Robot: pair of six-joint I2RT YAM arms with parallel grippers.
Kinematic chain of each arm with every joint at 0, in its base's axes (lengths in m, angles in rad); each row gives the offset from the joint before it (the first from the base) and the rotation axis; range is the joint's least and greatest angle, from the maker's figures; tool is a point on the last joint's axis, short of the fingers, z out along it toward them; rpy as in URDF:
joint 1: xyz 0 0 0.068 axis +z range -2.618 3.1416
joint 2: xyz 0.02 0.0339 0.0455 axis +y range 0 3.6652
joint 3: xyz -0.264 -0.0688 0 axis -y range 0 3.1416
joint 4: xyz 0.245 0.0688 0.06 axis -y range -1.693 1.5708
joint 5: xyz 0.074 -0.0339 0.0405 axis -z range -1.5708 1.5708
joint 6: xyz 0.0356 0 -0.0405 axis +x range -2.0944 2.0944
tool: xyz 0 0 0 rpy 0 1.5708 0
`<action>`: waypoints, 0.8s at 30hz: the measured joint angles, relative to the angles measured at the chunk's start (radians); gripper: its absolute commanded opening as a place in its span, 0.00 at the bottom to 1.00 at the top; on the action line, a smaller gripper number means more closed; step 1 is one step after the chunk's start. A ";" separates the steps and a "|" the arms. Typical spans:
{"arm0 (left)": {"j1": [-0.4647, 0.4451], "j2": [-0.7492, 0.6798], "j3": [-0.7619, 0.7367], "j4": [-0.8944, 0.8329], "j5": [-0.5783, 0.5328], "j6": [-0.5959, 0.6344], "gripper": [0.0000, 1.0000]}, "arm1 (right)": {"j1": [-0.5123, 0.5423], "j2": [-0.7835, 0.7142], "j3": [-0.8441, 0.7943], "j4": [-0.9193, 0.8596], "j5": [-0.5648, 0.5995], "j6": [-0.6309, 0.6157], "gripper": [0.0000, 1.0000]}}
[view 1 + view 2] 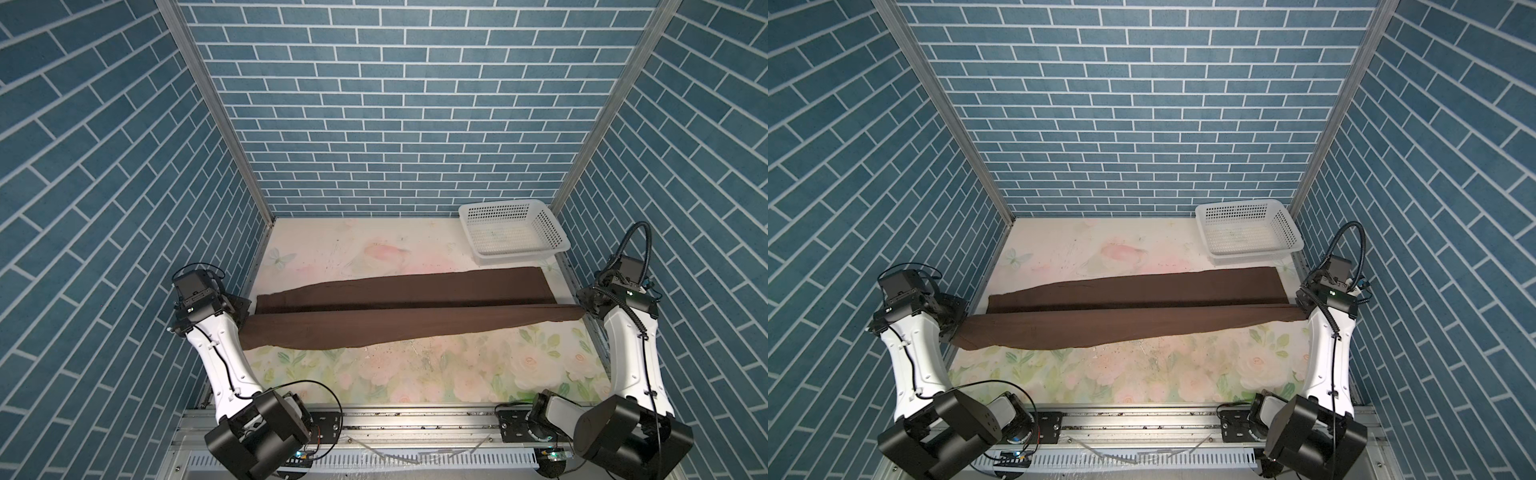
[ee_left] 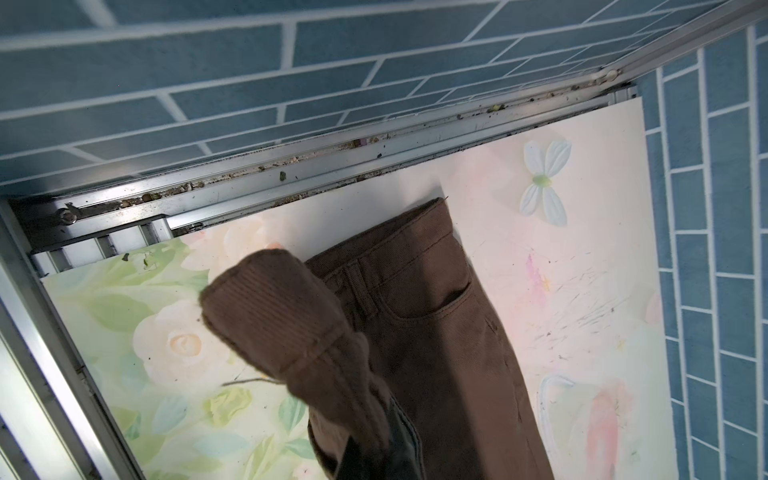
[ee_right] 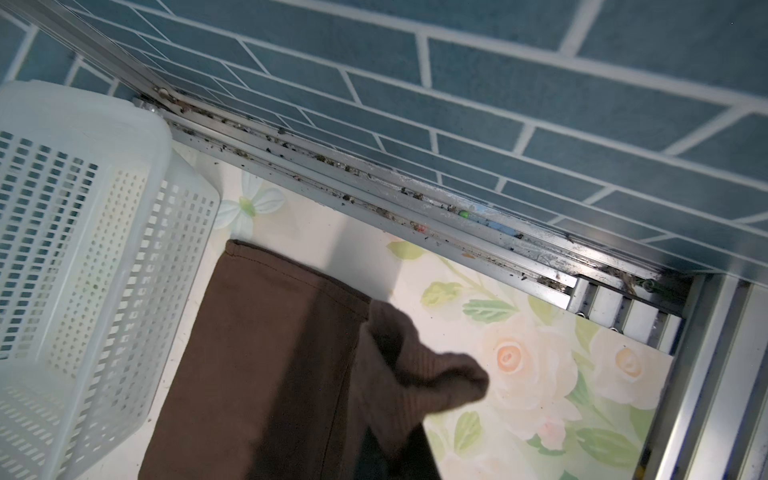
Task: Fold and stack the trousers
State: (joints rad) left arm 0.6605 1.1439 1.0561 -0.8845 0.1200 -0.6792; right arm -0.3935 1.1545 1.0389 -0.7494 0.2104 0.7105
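Brown fabric fills the closed left pincer (image 1: 244, 312) at the desk's left edge. It is clamped on the waistband corner of the trousers (image 1: 415, 309), and the left wrist view shows the pocket and belt loop of the lower layer lying flat just beyond it. From there the garment runs right across the floral desk (image 1: 415, 374) in two long bands. The far leg lies flat, while the near leg is raised a little and pulled taut, its loose edge sagging toward me. At the right edge the right pincer (image 1: 585, 311) is likewise closed on the hem of that raised leg, beside the flat hem and near the white basket (image 1: 513, 230) in the far right corner. I judge the lengthwise fold is in hand, one leg going over the other. Next, both arms need to carry their ends away from me together, level and taut, and lay the edge square on the far leg before letting go.
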 measured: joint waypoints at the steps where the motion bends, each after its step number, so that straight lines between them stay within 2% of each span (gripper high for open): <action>1: -0.016 0.014 0.000 0.006 -0.010 -0.005 0.00 | 0.000 0.021 0.000 0.007 -0.002 0.000 0.00; 10: -0.152 0.138 0.087 0.038 -0.109 -0.036 0.00 | 0.013 0.167 0.000 0.093 -0.029 0.018 0.00; 16: -0.213 0.232 0.175 0.055 -0.155 -0.043 0.00 | 0.041 0.281 0.019 0.134 -0.040 0.018 0.00; 24: -0.270 0.375 0.217 0.119 -0.206 -0.040 0.00 | 0.092 0.416 0.082 0.231 -0.050 0.019 0.00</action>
State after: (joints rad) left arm 0.3901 1.5185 1.2728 -0.7654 -0.0856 -0.7193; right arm -0.3019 1.5707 1.1206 -0.5186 0.1600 0.7292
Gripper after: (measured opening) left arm 0.074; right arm 0.054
